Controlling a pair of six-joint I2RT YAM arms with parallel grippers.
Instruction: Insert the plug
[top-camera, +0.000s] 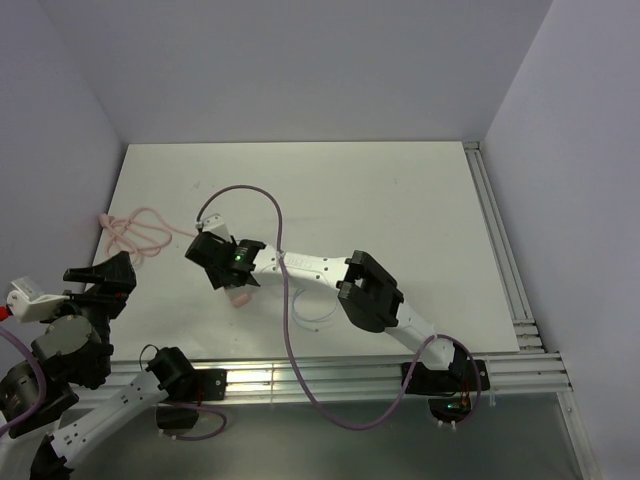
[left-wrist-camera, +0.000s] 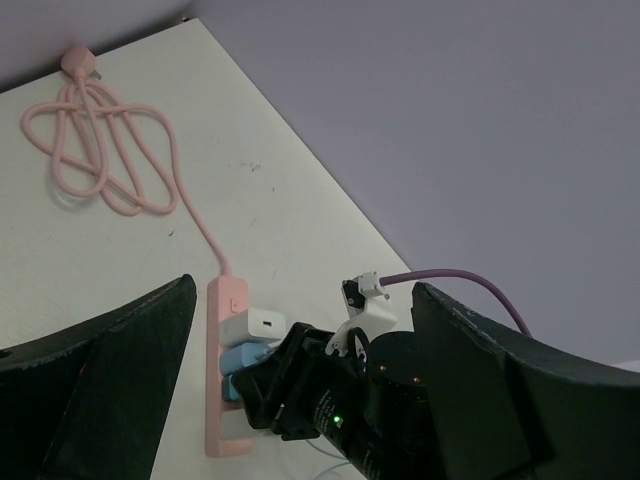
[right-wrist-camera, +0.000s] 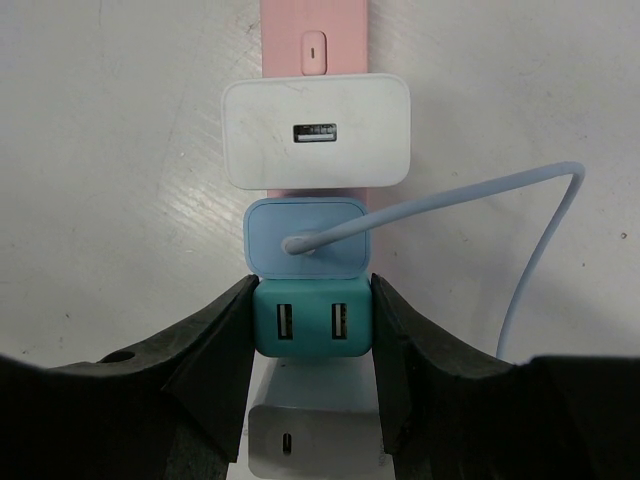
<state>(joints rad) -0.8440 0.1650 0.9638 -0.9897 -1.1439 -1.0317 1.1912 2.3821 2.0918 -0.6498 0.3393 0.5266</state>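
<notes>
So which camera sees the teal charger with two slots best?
The right wrist view: the teal charger sits centre, both slots facing the camera, between the fingers of the right gripper. The left wrist view shows just a sliver beside that gripper; from the top, the gripper hides it.

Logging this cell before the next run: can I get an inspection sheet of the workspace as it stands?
Surface: white table, lightly scuffed.
Job's things: light blue plug looks seated in the pink socket strip; a white adapter sits beside it.
Clutter: nothing seen.
Grippers: right gripper shut on the teal adapter; left gripper open, holding nothing, clear of the strip.
Cables: pale wire loops away from the plug; pink cord runs to a coil near the table edge; purple robot cable arcs over the right arm.
Surroundings: plain walls; metal rails along the table's right side.
</notes>
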